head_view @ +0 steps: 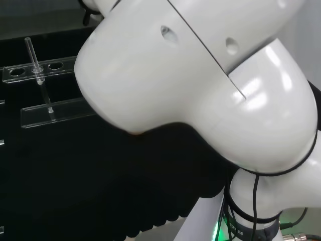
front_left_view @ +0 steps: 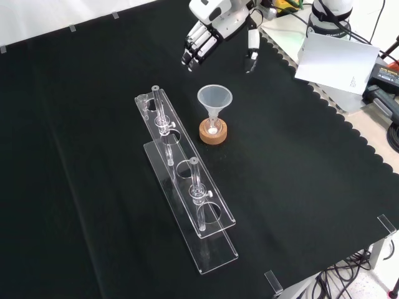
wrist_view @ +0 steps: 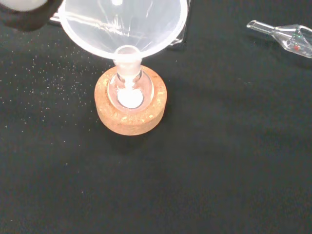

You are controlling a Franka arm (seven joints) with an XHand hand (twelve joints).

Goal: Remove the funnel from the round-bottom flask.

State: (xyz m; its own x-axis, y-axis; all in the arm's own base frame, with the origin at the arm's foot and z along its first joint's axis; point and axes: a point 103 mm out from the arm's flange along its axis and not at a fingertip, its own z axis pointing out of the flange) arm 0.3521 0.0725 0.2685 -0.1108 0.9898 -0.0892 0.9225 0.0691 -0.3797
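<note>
In the front view the hand [front_left_view: 215, 28] hangs above the far part of the counter [front_left_view: 93, 124], which is covered with black cloth. Its fingers [front_left_view: 194, 50] point down, spread and nearly straight, with the thumb [front_left_view: 252, 47] set apart to the right. They hold nothing and touch nothing.

The funnel [front_left_view: 215, 99] is clear plastic and stands upright, its stem pushed into the neck of the round-bottom flask [front_left_view: 213, 124]. The flask is small, of clear glass, and sits in a cork ring [front_left_view: 213, 132] on the cloth. This group stands nearer the camera than the hand in the front view, below the gap between fingers and thumb and well apart from both.

From the wrist view, the funnel [wrist_view: 122, 24] has its wide mouth tipped toward the camera, the flask [wrist_view: 129, 87] shows something white at its bottom, and the cork ring [wrist_view: 130, 114] lies flat around it. A small piece of clear glassware [wrist_view: 282, 35] lies on the cloth off to one side.

Just left of the funnel in the front view stands a long clear plastic rack [front_left_view: 187, 187] with round holes, carrying two upright glass tubes [front_left_view: 163, 121]. In the head view the rack [head_view: 45, 90] appears at the left, with the arm's big white link [head_view: 200, 85] in front.
</note>
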